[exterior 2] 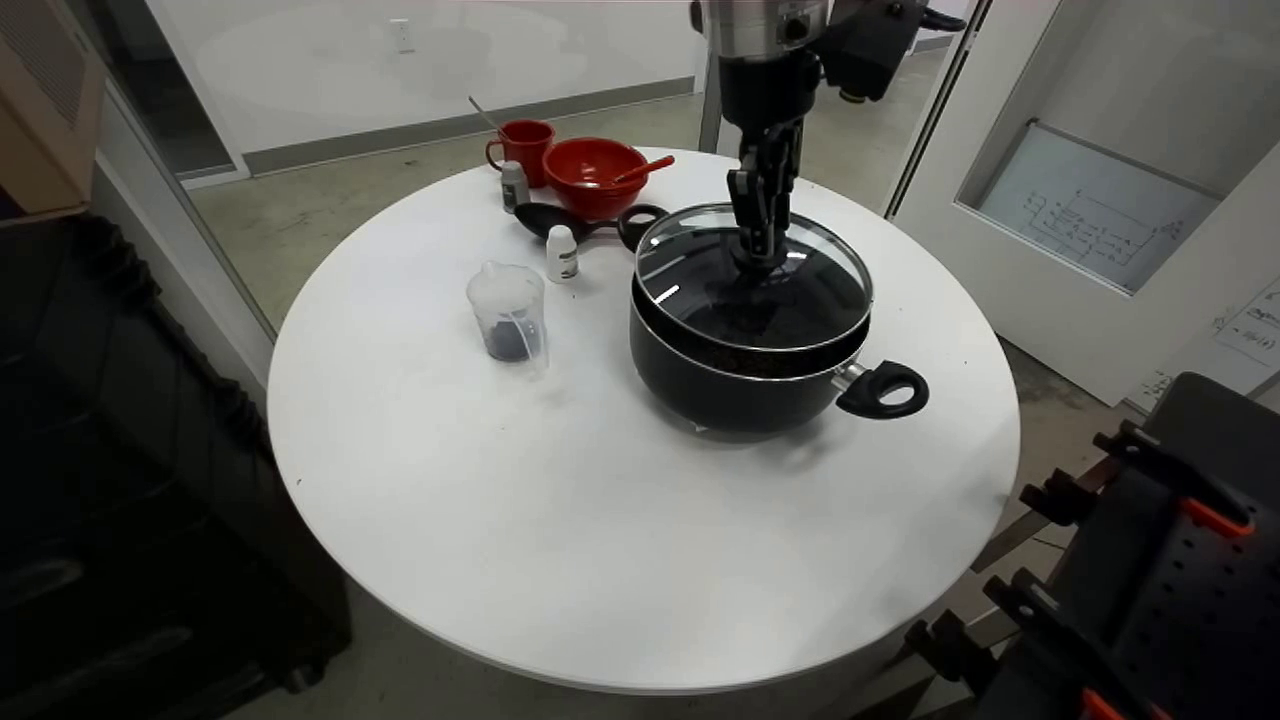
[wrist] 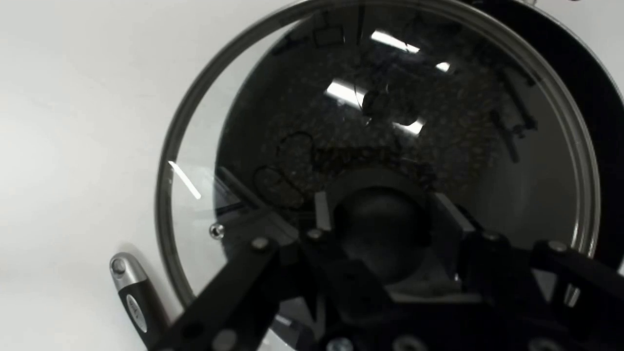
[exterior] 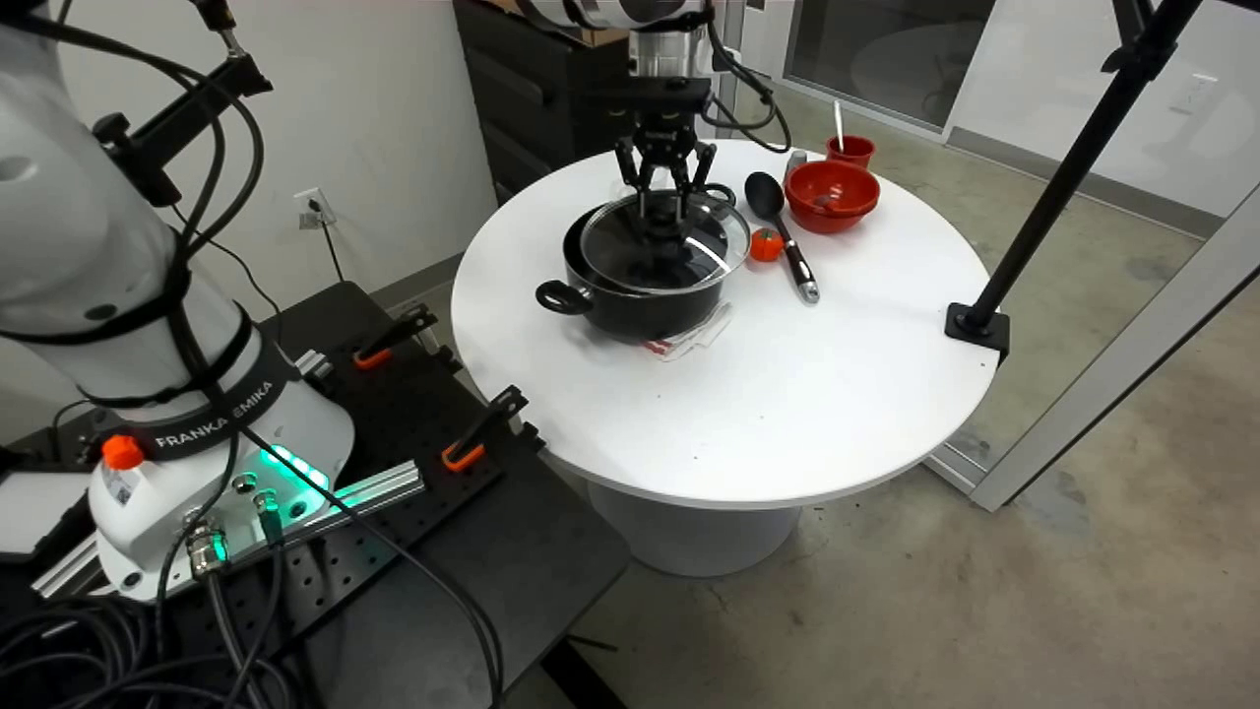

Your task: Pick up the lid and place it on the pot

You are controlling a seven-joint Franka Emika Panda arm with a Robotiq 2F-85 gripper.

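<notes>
The jaws were clamped on a black knob [wrist: 380,224] as we looked over the round white worktop [exterior: 817,394]. On it we found the black pot [exterior 2: 735,400]. The glass lid [exterior 2: 695,295], held by that knob, was off-centre over the pot and overhung its edge; whether the two touched we could not tell. Elsewhere we saw a red bowl [exterior 2: 600,204], with a long black spoon [exterior: 795,262] lying just beside it, a clear measuring cup [exterior 2: 507,310], a red mug [exterior 2: 527,150] and a white bottle [exterior 2: 561,257]. An orange-red, tomato-like piece [exterior: 766,245] lay just beside the spoon.
</notes>
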